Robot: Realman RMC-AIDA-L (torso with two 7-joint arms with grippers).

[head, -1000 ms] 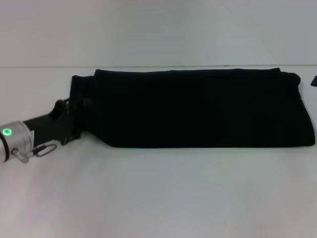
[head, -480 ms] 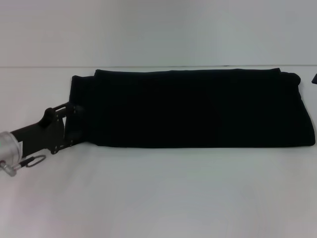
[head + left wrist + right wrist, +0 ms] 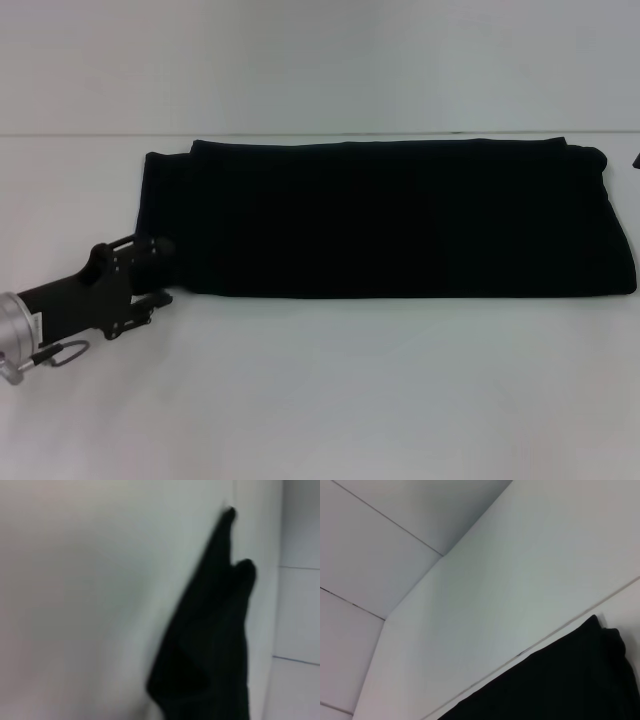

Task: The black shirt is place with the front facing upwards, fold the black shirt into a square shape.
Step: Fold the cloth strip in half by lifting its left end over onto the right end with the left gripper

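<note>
the black shirt (image 3: 390, 215) lies folded into a long band across the upper middle of the head frame on the white table (image 3: 330, 400), its print hidden. the left hand (image 3: 160, 270) sits at lower left, just beside the shirt's near left corner, and i cannot tell how far open it is or whether it grips cloth. the right hand is out of sight.

White table (image 3: 320, 400); black shirt (image 3: 400, 215) folded into long band, lying flat on it
</note>
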